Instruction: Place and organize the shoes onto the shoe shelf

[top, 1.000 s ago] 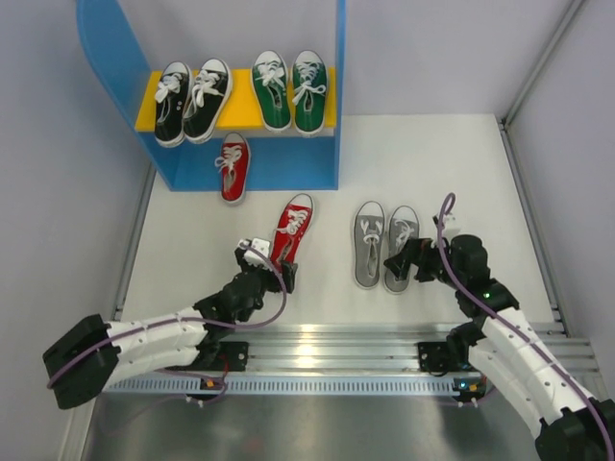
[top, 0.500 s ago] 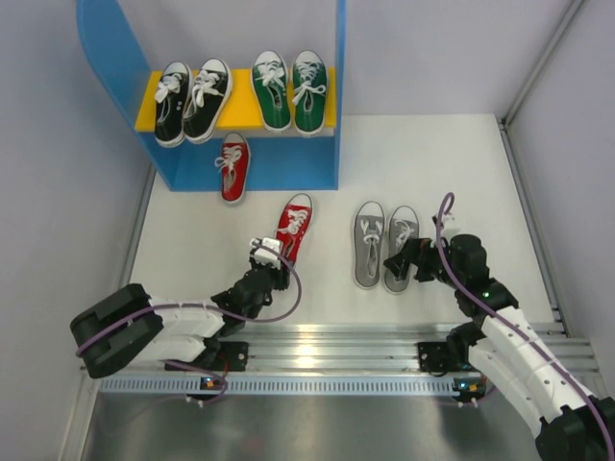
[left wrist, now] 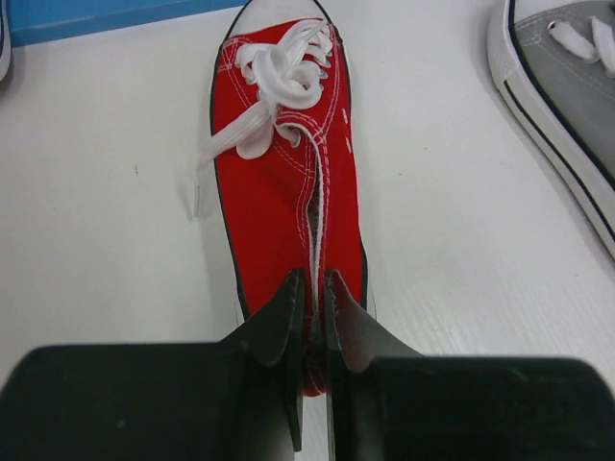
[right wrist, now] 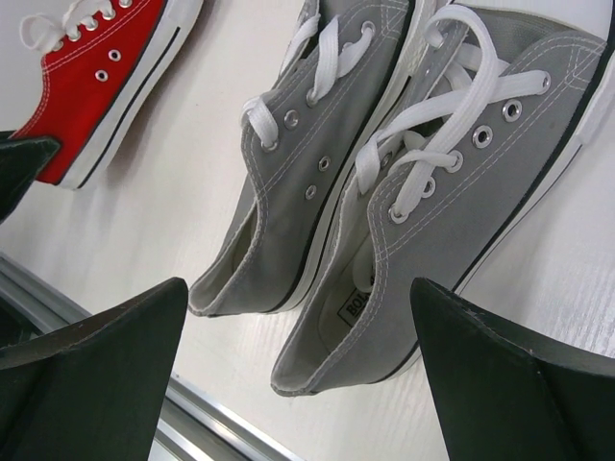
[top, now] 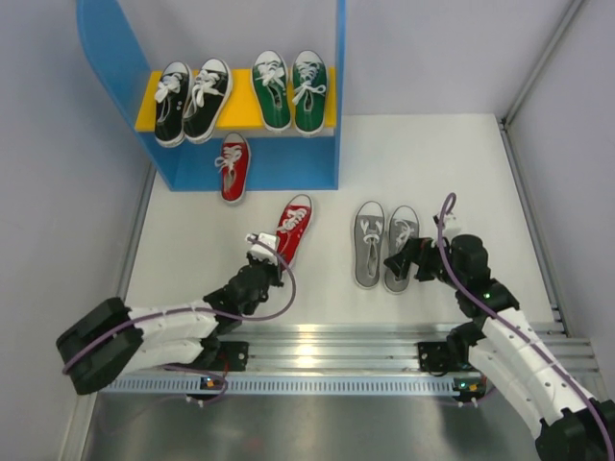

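One red shoe (top: 293,226) (left wrist: 283,192) lies on the white table, toe toward the shoe shelf (top: 106,48). My left gripper (top: 272,252) (left wrist: 309,279) is shut on its heel, pinching the heel rim between both fingers. The other red shoe (top: 233,165) sits at the shelf's lower level. A black pair (top: 190,101) and a green pair (top: 290,91) stand on the yellow board (top: 240,113). The grey pair (top: 384,245) (right wrist: 384,192) lies side by side on the table. My right gripper (top: 399,264) (right wrist: 298,288) hangs open over the rear half of the right grey shoe, holding nothing.
A metal rail (top: 317,346) runs along the table's near edge, where both arm bases sit. Grey walls close in the table on the left, the right and the back. In the left wrist view a grey shoe's toe (left wrist: 567,86) lies to the right of the red shoe.
My left gripper's jaws have closed from wide open onto the red shoe's heel, and the left arm has shifted a little. The right arm and the grey pair have not moved.
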`<state>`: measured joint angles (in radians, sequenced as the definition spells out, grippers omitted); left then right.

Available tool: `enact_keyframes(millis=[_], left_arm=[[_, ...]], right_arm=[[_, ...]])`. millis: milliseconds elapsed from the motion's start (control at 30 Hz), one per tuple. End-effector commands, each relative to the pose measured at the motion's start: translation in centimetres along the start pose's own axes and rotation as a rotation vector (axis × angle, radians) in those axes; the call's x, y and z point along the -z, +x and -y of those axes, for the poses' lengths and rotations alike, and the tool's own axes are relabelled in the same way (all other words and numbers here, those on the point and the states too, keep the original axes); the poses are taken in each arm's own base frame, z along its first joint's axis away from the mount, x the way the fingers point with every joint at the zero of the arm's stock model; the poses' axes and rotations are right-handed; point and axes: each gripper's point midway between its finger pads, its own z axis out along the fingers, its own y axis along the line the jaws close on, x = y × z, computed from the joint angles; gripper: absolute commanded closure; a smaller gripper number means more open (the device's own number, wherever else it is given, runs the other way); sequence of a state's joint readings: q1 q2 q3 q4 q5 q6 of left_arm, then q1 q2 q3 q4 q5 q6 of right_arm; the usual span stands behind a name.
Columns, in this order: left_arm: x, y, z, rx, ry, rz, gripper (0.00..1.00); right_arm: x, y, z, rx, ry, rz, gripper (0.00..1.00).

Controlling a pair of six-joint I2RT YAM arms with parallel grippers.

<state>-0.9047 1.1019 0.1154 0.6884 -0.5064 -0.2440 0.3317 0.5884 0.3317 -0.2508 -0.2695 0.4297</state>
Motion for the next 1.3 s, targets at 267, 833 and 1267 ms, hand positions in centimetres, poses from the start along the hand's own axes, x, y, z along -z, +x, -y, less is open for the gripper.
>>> enact_keyframes(millis=[267, 833, 1267], left_arm=[[4.4, -11.8, -0.9, 0.032, -0.013, 0.196, 1.00], [10.0, -21.9, -8.3, -0.037, -0.407, 0.304, 1.00], [9.3, -22.0, -13.0, -0.017, -0.497, 0.176, 1.00]], right_arm=[[0.2, -1.6, -1.4, 0.034, -0.064, 0.079, 0.01], [1.0, -2.0, -2.6, 0.059, -0.114, 0.093, 0.01], [0.8, -2.3, -3.7, 0.084, -0.175, 0.070, 0.00]])
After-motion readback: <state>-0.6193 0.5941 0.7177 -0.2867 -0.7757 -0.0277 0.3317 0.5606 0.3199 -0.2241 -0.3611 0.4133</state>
